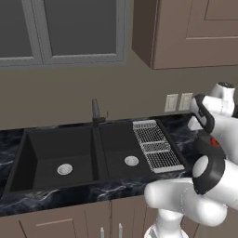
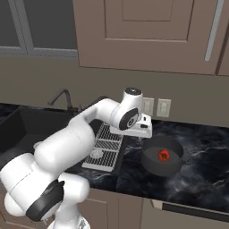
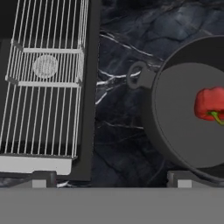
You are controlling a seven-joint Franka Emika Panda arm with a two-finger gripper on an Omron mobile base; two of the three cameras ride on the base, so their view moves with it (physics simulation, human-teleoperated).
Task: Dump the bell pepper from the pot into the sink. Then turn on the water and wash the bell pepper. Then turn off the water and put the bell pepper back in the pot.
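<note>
Bell pepper (image 3: pixel 210 103) in pot (image 3: pixel 175 118) beside open gripper (image 3: pixel 111 178).

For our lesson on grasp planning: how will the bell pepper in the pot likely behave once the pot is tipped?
The bell pepper is small and rounded, lying loose on the flat floor of the pot, so it will probably roll or slide out readily. Its lobed shape may make it wobble. It looks light.

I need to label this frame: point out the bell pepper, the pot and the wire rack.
bell pepper (image 2: pixel 163 155): right base view, on its red body, inside the pot.
pot (image 2: pixel 154 166): right base view, on its outer front wall.
wire rack (image 1: pixel 156 148): left base view, on the middle of its grid, over the sink's right basin.
</note>
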